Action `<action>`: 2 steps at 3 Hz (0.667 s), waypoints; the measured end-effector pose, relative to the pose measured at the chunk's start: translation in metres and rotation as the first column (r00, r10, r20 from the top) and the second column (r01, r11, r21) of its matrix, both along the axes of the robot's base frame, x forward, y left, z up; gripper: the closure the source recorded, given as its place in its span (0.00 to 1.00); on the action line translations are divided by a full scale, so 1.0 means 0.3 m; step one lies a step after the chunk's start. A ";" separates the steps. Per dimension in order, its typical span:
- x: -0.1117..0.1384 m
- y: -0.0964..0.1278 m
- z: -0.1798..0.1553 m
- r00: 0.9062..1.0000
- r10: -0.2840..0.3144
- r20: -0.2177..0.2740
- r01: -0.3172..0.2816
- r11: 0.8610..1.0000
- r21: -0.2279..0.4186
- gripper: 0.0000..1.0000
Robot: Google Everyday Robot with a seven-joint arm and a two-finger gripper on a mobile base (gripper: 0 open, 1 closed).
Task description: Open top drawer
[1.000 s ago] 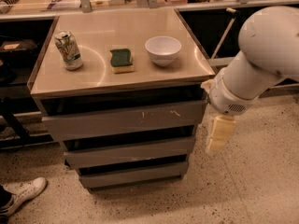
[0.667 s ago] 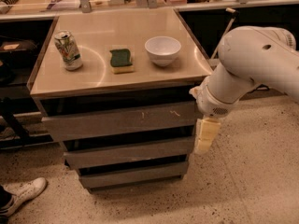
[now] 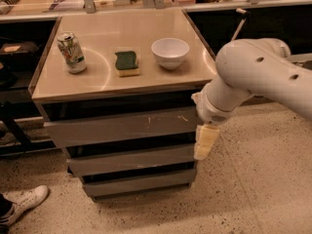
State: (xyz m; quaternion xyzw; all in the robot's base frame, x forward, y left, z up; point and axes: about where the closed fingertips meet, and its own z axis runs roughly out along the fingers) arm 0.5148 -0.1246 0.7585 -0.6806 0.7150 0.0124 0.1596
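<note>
The top drawer (image 3: 122,126) is the widest grey front under the counter top, with small pale scratches near its middle and right. Its front juts out past the two narrower drawers (image 3: 131,160) below. My gripper (image 3: 204,143) hangs from the white arm (image 3: 253,77) at the drawer unit's right front corner, its pale fingers pointing down beside the right end of the second drawer, just below the top drawer's right edge. It holds nothing that I can see.
On the counter top (image 3: 97,84) stand a drink can (image 3: 70,51), a green-and-yellow sponge (image 3: 127,63) and a white bowl (image 3: 170,52). A person's white shoe (image 3: 24,204) is on the floor at lower left. Speckled floor lies to the right.
The arm and gripper have moved left, closer to the right front corner of the drawer unit. The drawers and counter items have not shifted.
</note>
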 end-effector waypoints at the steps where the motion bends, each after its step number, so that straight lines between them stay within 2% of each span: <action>1: 0.094 0.058 -0.088 1.000 0.001 0.023 -0.001 1.000 -0.002 0.00; 2: 0.157 0.088 -0.154 1.000 0.003 0.025 -0.002 1.000 -0.006 0.00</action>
